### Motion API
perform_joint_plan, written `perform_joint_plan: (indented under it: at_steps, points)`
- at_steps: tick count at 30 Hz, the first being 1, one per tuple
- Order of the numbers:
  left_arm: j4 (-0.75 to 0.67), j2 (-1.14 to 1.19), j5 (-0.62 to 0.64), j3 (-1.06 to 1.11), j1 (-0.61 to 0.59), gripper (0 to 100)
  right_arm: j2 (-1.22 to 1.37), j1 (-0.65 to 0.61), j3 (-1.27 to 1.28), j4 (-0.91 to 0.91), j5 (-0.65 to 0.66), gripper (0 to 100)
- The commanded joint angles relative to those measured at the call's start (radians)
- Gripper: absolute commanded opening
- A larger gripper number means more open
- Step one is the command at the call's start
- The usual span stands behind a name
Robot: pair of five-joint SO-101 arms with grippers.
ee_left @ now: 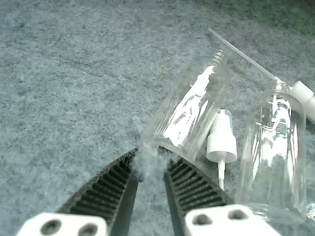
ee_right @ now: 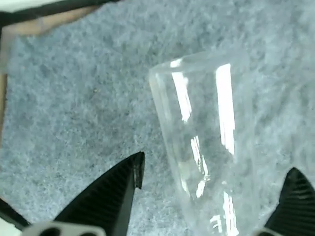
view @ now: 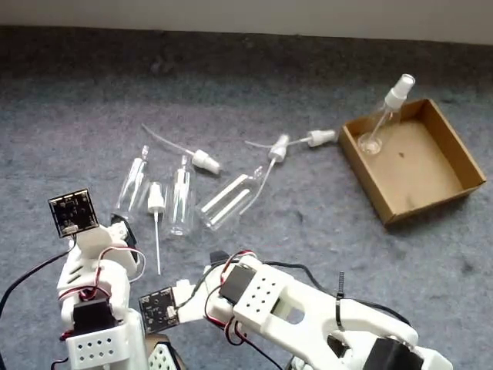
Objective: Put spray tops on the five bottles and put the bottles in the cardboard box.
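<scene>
You've one capped bottle [view: 385, 116] in the box [view: 427, 173]; others lie bare. Your left gripper [ee_left: 150, 167] is barely parted, right gripper [ee_right: 216, 167] spread wide.

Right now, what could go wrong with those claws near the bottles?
The left gripper sits at the base of a lying bottle; a push could roll it onto the spray top beside it. The right gripper is open around a smooth bottle that might slip when squeezed. The capped bottle in a corner of the cardboard box could tip out.
</scene>
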Motion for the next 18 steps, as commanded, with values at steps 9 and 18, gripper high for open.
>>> perform_joint_plan:
  at_steps: [9, 18]
  points:
    - [-0.021, -0.010, 0.002, -0.002, -0.008, 0, 0.010, 0.048, -0.021, -0.021, -0.054, 21.4]
    - [-0.023, -0.010, 0.002, -0.001, -0.008, 0, -0.001, 0.220, -0.031, 0.105, -0.060, 17.3]
